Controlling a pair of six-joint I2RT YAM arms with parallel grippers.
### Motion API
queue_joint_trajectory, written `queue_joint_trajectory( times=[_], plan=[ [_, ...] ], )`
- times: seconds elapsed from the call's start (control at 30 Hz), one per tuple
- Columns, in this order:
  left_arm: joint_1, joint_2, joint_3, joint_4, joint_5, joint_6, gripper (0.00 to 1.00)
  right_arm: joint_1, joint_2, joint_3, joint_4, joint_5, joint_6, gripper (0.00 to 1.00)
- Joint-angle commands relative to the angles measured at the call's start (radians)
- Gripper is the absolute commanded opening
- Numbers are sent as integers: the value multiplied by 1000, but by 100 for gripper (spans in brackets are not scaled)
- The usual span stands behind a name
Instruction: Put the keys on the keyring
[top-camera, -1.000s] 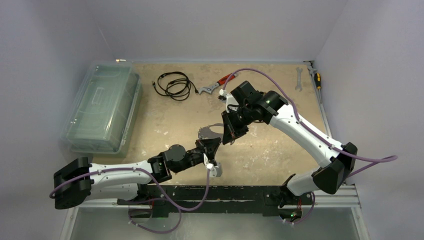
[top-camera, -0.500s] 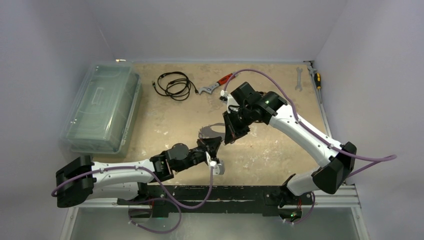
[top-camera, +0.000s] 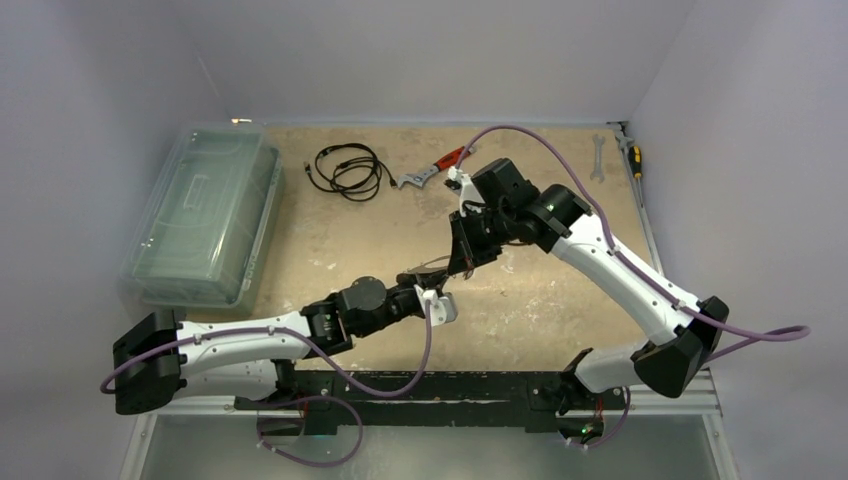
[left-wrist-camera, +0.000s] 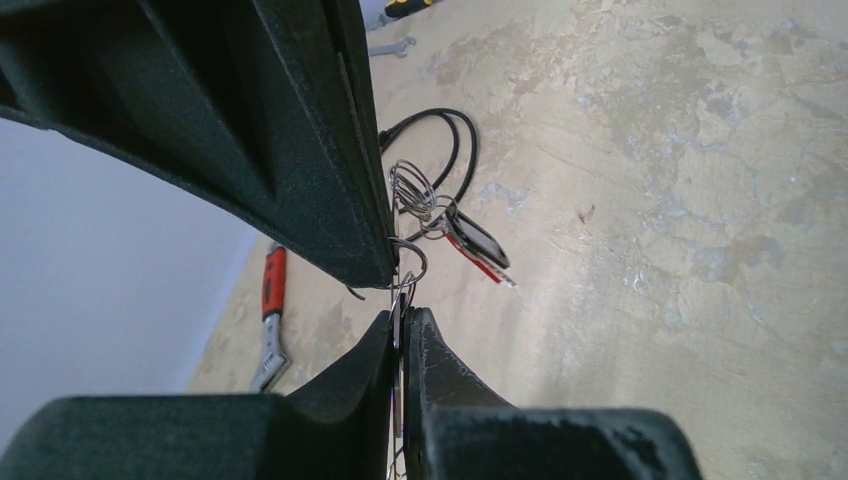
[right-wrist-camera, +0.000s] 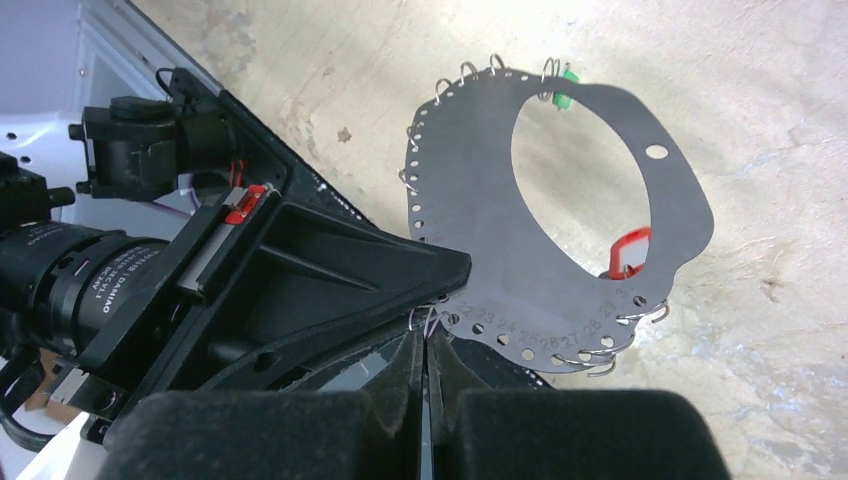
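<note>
The keyring (right-wrist-camera: 560, 290) is a flat grey metal hoop with numbered holes and small wire loops along its rim. It hangs in the air between both arms (top-camera: 432, 270). A green tag (right-wrist-camera: 567, 86) and a red tag (right-wrist-camera: 628, 252) hang on it. My left gripper (left-wrist-camera: 402, 318) is shut on the ring's edge, seen edge-on. Past it dangle wire loops (left-wrist-camera: 412, 190) and a dark and red key (left-wrist-camera: 478, 240). My right gripper (right-wrist-camera: 425, 345) is shut on a small wire loop by the rim. The gripper tips nearly touch (top-camera: 450, 265).
A clear plastic box (top-camera: 200, 215) stands at the left. At the back lie a black coiled cable (top-camera: 348, 170), a red-handled wrench (top-camera: 435, 170), a spanner (top-camera: 597, 160) and a screwdriver (top-camera: 633, 158). Walls close in on three sides.
The left gripper has turned with the keyring, which now shows nearly edge-on from above. The right gripper has lifted and shifted slightly right, staying at the ring's rim.
</note>
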Motion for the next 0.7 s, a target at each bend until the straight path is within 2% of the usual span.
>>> queue_joint_trajectory(
  times=[0.0, 0.07, 0.1, 0.2, 0.27, 0.3, 0.33, 0.4, 0.5, 0.67],
  plan=[
    [-8, 21, 91, -28, -27, -126, 0, 2, -50, -20, 85, -6, -11, 0],
    [-8, 26, 103, -45, -36, -146, 0, 1, -64, -25, 93, 0, -9, 0],
    [-8, 26, 107, -50, -40, -154, 4, 1, -71, -29, 101, 3, -6, 0],
    [-8, 18, 106, -60, -58, -179, 35, 2, -94, -40, 129, 13, 6, 0],
    [-8, 8, 102, -74, -59, -188, 53, 2, -107, -45, 148, 22, 15, 0],
    [-8, 1, 101, -87, -57, -192, 67, 1, -112, -45, 155, 28, 19, 0],
    [-8, -6, 101, -103, -53, -197, 76, 2, -116, -47, 162, 32, 24, 0],
    [-8, -23, 106, -158, -39, -205, 85, 1, -123, -48, 177, 44, 32, 0],
    [-8, -48, 112, -225, -26, -223, 86, 0, -126, -49, 185, 51, 38, 0],
    [-8, -104, 85, -220, -26, -282, 71, 1, -126, -45, 196, 49, 49, 0]
  ],
)
